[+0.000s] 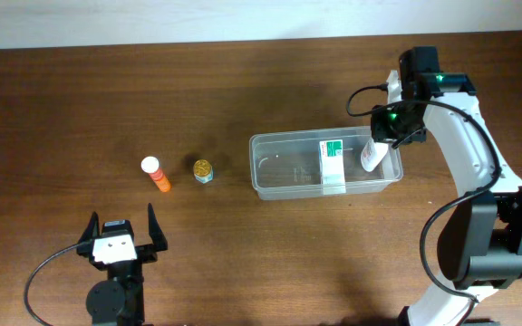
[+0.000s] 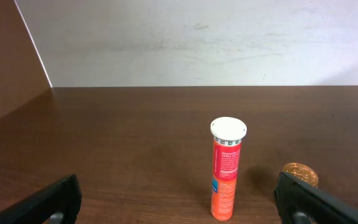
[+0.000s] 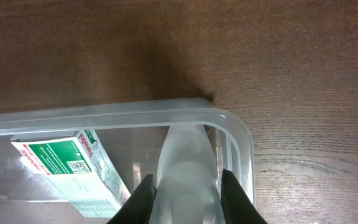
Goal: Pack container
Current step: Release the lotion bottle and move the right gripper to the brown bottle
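The clear container sits right of the table's middle, with a white-and-green box lying inside it. My right gripper hangs over the container's right end, shut on a white translucent bottle. In the right wrist view the bottle fills the gap between the black fingers, and its far end reaches down inside the container wall, beside the box. My left gripper rests open near the front left edge, holding nothing.
An orange tube with a white cap stands left of the container, and a small jar with a gold lid is next to it. In the left wrist view the tube and the jar lie ahead of my open gripper.
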`<state>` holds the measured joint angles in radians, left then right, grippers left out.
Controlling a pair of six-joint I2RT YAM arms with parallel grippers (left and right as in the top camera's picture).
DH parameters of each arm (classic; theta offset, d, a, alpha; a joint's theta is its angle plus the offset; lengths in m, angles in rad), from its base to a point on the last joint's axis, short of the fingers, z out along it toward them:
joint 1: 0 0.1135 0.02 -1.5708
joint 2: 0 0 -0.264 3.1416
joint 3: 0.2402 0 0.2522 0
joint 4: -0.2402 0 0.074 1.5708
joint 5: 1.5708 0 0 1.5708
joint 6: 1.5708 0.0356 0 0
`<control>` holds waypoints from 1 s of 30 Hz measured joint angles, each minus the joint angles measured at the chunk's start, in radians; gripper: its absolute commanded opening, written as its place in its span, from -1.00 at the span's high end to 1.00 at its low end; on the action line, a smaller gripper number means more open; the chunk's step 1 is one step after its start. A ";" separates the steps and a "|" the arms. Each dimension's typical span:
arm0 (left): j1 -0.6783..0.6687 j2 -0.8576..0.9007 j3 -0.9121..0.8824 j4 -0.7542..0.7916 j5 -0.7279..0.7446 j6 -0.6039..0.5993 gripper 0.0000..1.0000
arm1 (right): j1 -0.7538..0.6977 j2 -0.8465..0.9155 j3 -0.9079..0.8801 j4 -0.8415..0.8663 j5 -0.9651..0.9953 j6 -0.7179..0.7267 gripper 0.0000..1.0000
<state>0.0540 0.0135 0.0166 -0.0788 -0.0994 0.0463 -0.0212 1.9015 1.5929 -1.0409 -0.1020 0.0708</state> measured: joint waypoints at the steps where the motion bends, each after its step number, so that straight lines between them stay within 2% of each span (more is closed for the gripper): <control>1: 0.000 0.000 0.000 0.000 0.000 0.000 -0.99 | 0.000 0.000 0.000 0.003 0.000 -0.002 0.61; 3: 0.000 0.000 0.000 0.000 0.000 0.000 -0.99 | 0.000 0.000 -0.001 0.007 0.000 -0.006 0.59; 6: 0.000 0.000 0.000 0.000 0.000 0.000 -0.99 | 0.000 0.000 -0.002 0.010 0.000 -0.026 0.40; 7: 0.000 0.000 0.000 0.000 0.000 0.000 -0.99 | 0.000 0.000 -0.002 0.009 0.000 -0.034 0.28; 9: 0.000 0.000 0.000 0.000 0.000 0.000 -0.99 | 0.000 0.000 -0.006 0.006 0.000 -0.045 -0.20; 10: 0.000 0.000 0.000 0.000 0.000 0.000 -0.99 | 0.000 0.000 -0.008 0.003 -0.002 -0.056 -0.29; 11: 0.000 0.000 0.000 0.000 0.000 0.000 -0.99 | 0.000 0.000 -0.008 -0.001 -0.005 -0.051 -0.46; 13: 0.000 0.000 0.000 0.000 0.000 0.000 -0.99 | 0.003 0.000 -0.007 -0.014 -0.004 -0.063 -0.58; 18: 0.000 0.000 0.000 0.000 0.000 0.000 -0.99 | 0.003 0.000 0.027 -0.088 0.000 -0.072 -0.67; 22: 0.000 0.000 0.000 0.000 0.000 0.000 -0.99 | 0.003 -0.004 0.161 -0.163 0.000 -0.074 -0.79; 23: 0.000 0.000 0.000 0.000 0.000 0.000 -0.99 | 0.003 -0.005 0.184 -0.177 0.000 -0.076 -0.97; 26: 0.000 0.000 0.000 0.000 0.000 0.000 -0.99 | 0.003 -0.014 0.335 -0.260 0.005 -0.074 -0.97; 30: 0.000 0.000 0.000 0.000 0.000 0.000 -0.99 | -0.018 -0.029 0.439 -0.288 0.093 -0.037 -0.97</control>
<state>0.0540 0.0135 0.0166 -0.0788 -0.0994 0.0463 -0.0395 1.8721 2.0323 -1.3289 -0.0093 0.0334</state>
